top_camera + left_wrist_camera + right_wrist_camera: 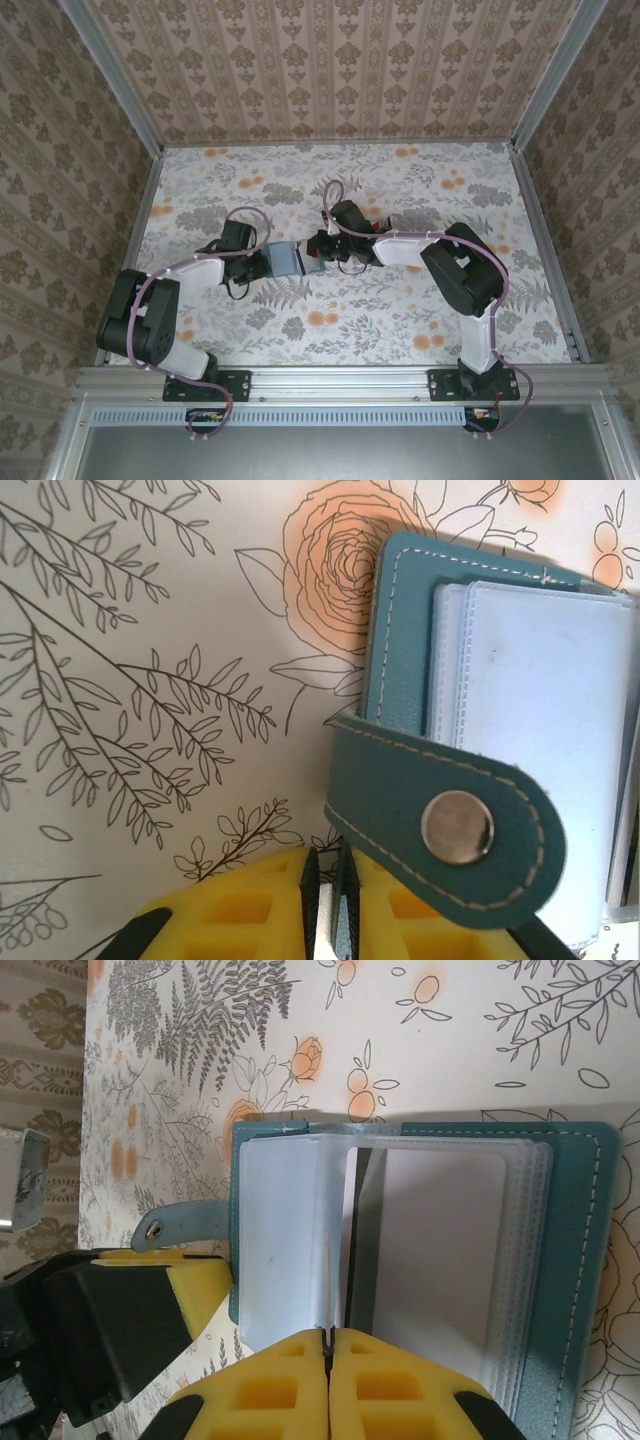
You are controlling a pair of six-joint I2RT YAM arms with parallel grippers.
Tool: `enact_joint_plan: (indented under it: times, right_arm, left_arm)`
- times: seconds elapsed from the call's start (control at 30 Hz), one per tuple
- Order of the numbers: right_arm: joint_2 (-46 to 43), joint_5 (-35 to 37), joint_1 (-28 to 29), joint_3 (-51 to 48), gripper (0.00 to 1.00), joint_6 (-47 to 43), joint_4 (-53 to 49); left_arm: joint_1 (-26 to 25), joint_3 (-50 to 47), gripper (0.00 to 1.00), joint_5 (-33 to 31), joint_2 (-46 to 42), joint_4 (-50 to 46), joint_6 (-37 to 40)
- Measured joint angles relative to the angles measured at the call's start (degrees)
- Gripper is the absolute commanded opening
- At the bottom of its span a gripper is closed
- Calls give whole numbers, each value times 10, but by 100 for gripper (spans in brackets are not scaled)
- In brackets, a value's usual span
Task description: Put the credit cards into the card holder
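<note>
The teal card holder (285, 258) lies open on the table's middle between both grippers, its clear sleeves fanned out (585, 1260). A pale credit card (430, 1250) sits in a right-hand sleeve. My right gripper (326, 1332) (320, 248) is shut on another thin pale credit card (328, 1290), seen edge-on, standing between the sleeves. My left gripper (328, 855) (255, 262) is part open around the thin edge of the holder's cover (400, 680), just under the snap strap (457, 827). Its yellow finger (190, 1285) shows by the holder's left edge.
A floral cloth (400, 190) covers the table. Patterned walls with metal rails (540, 230) close it in on the left, right and far sides. Both arm bases stand on the near rail (330, 380).
</note>
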Motion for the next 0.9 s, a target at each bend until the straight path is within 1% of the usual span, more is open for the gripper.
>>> enact_joint_plan:
  times: [0.2, 0.9]
  right_arm:
    - [13, 0, 0, 14, 9, 3, 9]
    - [33, 19, 0, 26, 9, 29, 18]
  left_arm:
    - [0, -3, 16, 2, 0, 11, 0]
    - [-12, -3, 15, 1, 9, 34, -16]
